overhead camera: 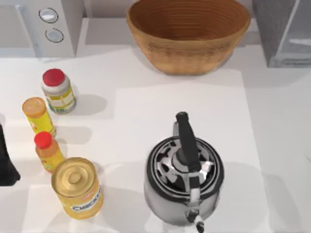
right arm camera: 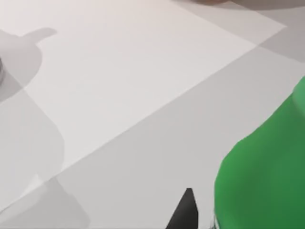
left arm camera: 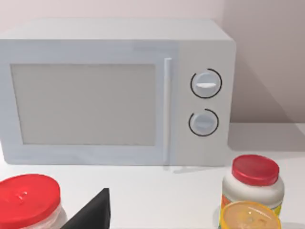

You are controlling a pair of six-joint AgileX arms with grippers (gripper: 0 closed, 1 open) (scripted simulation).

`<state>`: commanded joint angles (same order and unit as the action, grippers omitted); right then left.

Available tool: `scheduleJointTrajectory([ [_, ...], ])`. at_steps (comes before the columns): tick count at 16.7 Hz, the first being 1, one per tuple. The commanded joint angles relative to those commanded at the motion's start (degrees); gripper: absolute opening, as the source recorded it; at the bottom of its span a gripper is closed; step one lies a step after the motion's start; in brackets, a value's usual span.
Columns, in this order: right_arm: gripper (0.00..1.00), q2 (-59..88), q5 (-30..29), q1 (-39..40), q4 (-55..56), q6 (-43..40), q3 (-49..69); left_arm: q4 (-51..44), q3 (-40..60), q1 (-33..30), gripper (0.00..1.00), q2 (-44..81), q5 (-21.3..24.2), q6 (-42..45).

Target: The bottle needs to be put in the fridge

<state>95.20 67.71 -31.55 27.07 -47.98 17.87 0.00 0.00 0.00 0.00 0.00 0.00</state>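
Four small containers line the desk's (overhead camera: 160,111) left side: a red-capped white jar (overhead camera: 58,91), an orange tube (overhead camera: 38,115), a red-capped orange bottle (overhead camera: 47,151) and a yellow can (overhead camera: 77,188). Left arm sits at the left edge beside them, facing the microwave (left arm camera: 114,90); I cannot tell its tool's state. In the right wrist view a green bottle (right arm camera: 267,176) lies close by a dark fingertip (right arm camera: 187,212), probably the target; grip unclear. Fridge (overhead camera: 286,31) waits at the far right, near that arm.

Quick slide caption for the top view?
Kettle centre, basket behind, four containers on table's left, fridge at back right.
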Motion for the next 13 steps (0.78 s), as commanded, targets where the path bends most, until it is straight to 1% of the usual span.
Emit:
scheduleJointTrajectory([
  [2,0.03,0.0,0.0,0.0,0.0,0.0,0.0,0.0,0.0,0.0,1.00,0.0,0.0,0.0],
  [3,0.01,0.0,0.0,0.0,0.0,0.0,0.0,0.0,0.0,0.0,1.00,0.0,0.0,0.0],
  [13,0.01,-0.1,0.2,-0.5,-0.7,-0.5,0.1,0.0,0.0,0.0,1.00,0.0,0.0,0.0],
])
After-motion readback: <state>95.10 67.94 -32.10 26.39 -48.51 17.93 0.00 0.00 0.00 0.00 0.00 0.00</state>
